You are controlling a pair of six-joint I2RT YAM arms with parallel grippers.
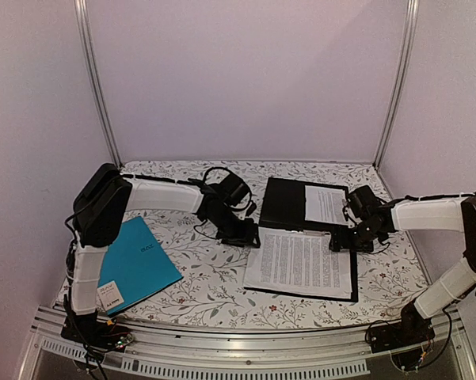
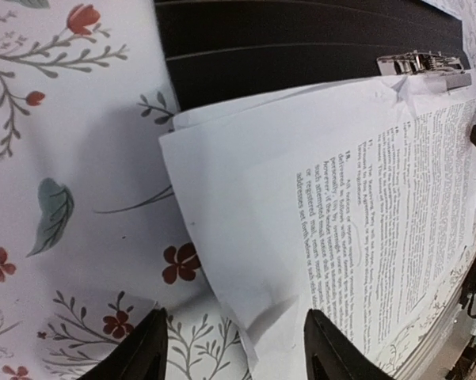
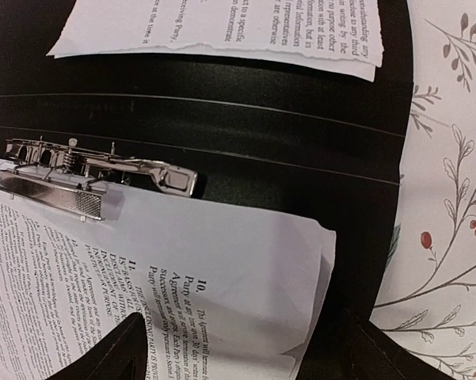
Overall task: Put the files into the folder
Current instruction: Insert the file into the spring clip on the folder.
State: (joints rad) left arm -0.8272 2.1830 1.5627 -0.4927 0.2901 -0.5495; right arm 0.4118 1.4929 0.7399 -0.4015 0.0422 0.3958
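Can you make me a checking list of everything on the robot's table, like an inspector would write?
Surface: flowery tablecloth, flat, no spills seen.
Job's things: black folder lies open; files spread on its near half, at the silver clip; one more sheet on its far half.
Clutter: teal folder at the left, shut.
Grippers: left gripper open over one corner of the files; right gripper open over another corner; neither holds anything.
Cables: black cable looped by the left arm.
Surroundings: pale walls, metal frame posts.
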